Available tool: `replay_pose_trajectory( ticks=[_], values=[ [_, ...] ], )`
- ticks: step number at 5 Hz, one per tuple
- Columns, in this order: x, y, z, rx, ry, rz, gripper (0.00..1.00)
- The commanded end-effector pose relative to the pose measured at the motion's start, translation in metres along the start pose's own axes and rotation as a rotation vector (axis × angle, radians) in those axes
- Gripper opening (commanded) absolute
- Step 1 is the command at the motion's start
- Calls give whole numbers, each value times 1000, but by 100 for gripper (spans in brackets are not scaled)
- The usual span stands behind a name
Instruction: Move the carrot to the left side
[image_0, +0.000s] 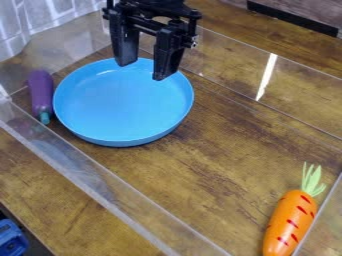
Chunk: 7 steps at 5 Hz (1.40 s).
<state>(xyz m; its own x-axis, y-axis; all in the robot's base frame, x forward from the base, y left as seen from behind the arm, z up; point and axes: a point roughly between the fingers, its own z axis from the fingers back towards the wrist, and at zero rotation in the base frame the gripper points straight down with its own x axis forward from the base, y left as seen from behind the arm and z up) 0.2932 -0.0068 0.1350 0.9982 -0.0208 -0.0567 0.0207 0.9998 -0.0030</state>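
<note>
The orange carrot (287, 224), red-streaked with a light green top, lies on the wooden surface, tip toward the camera.

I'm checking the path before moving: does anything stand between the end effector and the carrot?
Nothing visible blocks the end effector from the carrot; only the blue plate's right part lies below the start.

Orange carrot (289, 224), green top up, lower right of frame, on wood table (181, 190). Blue plate (123, 103) upper left, purple eggplant (42, 92) just beside it at left edge. Black gripper (146, 68) over plate's upper part, fingers apart.
</note>
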Motion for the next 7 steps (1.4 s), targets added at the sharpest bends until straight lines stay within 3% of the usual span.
replay_pose_trajectory(
  ticks=[1,2,3,4,5,6,7],
  values=[
    [0,-3,-5,-3,12,-7,100],
    [0,-7,-10,-6,25,-14,100],
    [-5,-34,-14,-21,37,-51,100],
    [-5,-38,-18,-25,49,-59,100],
    [-8,-71,-24,-36,50,-91,100],
    [-9,-75,-29,-39,60,-98,100],
    [-14,-110,-36,-40,60,-130,100]
  ],
)
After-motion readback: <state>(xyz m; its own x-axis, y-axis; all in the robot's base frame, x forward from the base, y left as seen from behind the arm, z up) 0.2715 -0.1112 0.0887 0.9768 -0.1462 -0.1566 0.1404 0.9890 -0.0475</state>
